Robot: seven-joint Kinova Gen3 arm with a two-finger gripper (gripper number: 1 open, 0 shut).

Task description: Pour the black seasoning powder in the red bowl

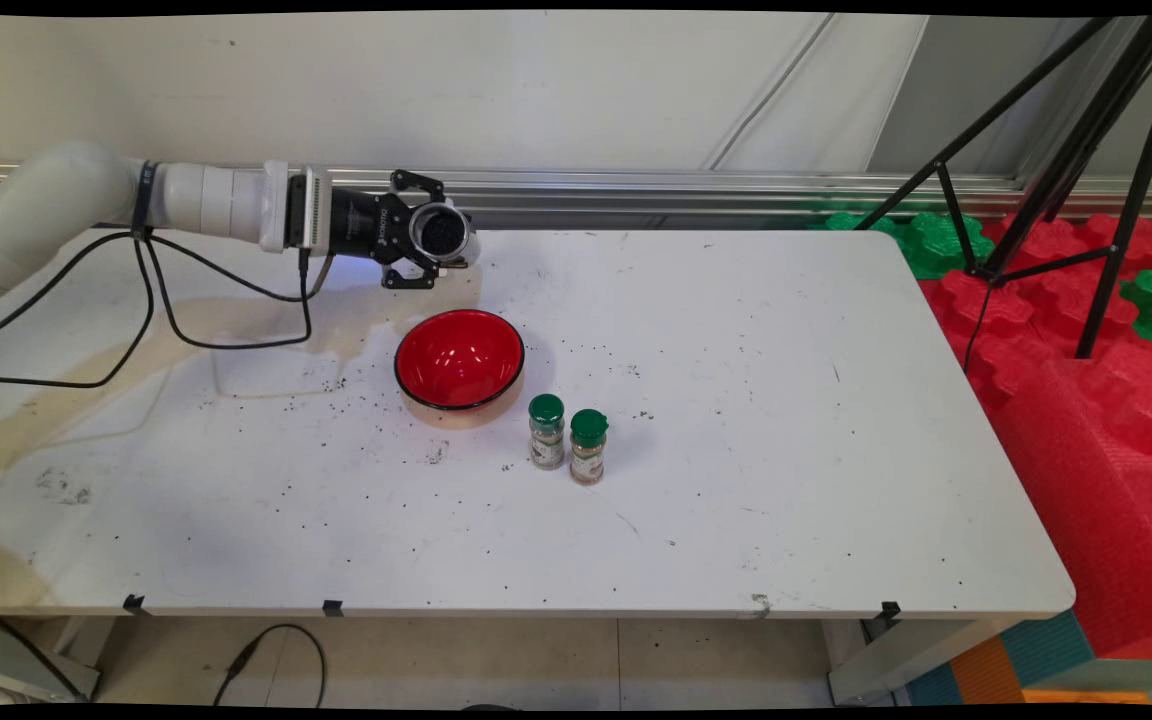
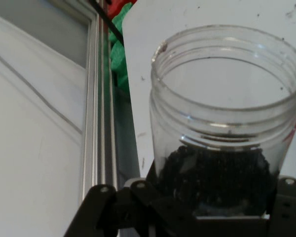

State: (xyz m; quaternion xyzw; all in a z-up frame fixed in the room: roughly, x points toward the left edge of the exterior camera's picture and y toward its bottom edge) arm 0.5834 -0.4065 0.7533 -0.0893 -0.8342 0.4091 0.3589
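The white counter point(image 1: 736, 500) is speckled with dark grains — most of them left of the empty glossy red bowl point(image 1: 459, 358). Two green-capped spice bottles point(image 1: 567, 438) stand just beside it. Behind the bowl, a lidless clear jar point(image 2: 227, 128) with dark grains at its base is held upright, clamped in the black gripper point(image 1: 436, 245).

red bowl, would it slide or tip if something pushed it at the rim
The red bowl looks wide and low, so it would probably slide rather than tip. It seems empty and glossy, likely light and slick on the white table. A rim push might rock it on its narrower base.
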